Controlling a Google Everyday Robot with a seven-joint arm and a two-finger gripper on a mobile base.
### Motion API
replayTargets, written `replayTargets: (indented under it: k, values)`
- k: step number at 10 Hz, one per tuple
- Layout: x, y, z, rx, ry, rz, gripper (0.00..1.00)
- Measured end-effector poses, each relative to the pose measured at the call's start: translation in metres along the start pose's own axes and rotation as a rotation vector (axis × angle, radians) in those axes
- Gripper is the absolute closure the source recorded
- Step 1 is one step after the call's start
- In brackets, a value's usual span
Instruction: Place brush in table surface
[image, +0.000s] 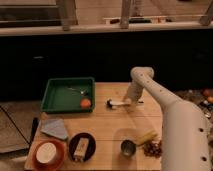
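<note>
The brush (116, 103) lies flat on the table surface (107, 125), right of the green tray. Its dark round head points left and its white handle runs right. My gripper (130, 101) hangs down from the white arm (142, 76) and sits over the middle of the handle. I cannot tell whether it still touches the handle. The arm comes in from the lower right and bends above the table's far edge.
A green tray (55, 95) at the back left holds an orange ball (86, 103) and a small utensil. Along the front are a black-handled tool (34, 129), a grey cloth (54, 128), an orange bowl (47, 152), a dark plate (81, 146), a metal cup (127, 147) and yellow food (146, 136).
</note>
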Motion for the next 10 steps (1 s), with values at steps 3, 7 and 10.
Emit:
replayTargets:
  k: [3, 7, 10]
  values:
    - [0.003, 0.004, -0.002, -0.01, 0.004, 0.004, 1.0]
    - [-0.008, -0.009, 0.005, -0.019, -0.02, -0.019, 1.0]
    - [-0.008, -0.01, 0.004, -0.018, -0.019, -0.021, 1.0]
